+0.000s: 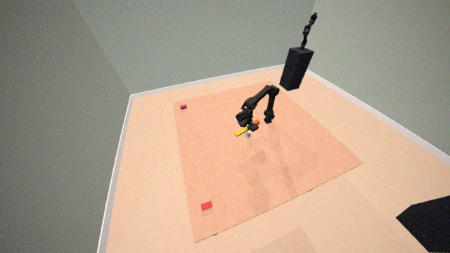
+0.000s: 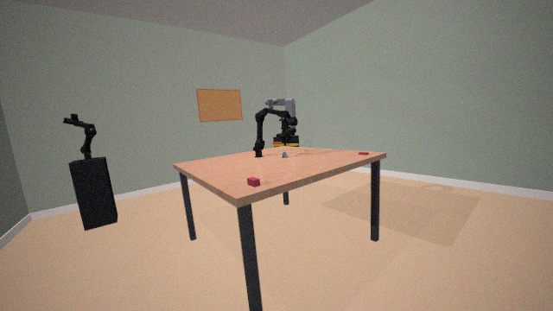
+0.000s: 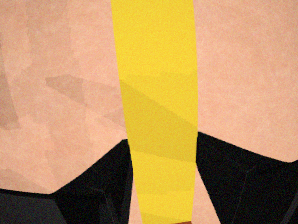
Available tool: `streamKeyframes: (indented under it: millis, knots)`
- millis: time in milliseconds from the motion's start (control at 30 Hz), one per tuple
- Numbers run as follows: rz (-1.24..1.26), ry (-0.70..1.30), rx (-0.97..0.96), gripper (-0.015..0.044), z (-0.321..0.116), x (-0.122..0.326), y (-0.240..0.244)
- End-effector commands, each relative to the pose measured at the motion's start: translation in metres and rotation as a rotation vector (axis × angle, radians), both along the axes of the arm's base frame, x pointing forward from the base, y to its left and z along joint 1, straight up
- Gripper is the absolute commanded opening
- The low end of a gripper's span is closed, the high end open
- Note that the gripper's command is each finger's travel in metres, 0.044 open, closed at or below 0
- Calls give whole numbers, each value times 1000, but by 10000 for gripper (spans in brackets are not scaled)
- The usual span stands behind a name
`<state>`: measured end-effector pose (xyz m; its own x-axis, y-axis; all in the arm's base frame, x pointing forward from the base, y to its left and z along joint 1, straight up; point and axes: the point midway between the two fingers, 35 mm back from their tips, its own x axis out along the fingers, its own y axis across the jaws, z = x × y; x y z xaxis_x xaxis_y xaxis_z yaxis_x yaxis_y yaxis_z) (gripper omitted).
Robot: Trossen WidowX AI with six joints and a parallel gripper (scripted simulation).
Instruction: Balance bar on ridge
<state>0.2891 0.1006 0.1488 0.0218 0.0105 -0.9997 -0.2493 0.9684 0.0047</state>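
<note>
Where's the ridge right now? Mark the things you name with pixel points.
In the top view, the ridge (image 1: 248, 134) (image 2: 284, 155) is on the table (image 1: 211, 158) (image 2: 216, 174), near the picture's centre, just below the bar (image 1: 241, 132) (image 2: 292, 144); the wrist view misses it.

Our arm (image 1: 261, 95) (image 2: 259, 130) is black, its slim links joined by thicker, knobbly joints. Next to our gripper (image 1: 250, 128) (image 2: 285, 144) (image 3: 163, 150), the wrist looks chunky and blocky. On that gripper, our black fingers are angular and faceted, tapering towards their tips.
</note>
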Motion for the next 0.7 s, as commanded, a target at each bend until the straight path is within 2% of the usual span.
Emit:
streamKeyframes:
  millis: [0,667]
  knots:
    - [-17,-3,-1,0,-1,0,2]
    - [-17,-3,-1,0,-33,2,2]
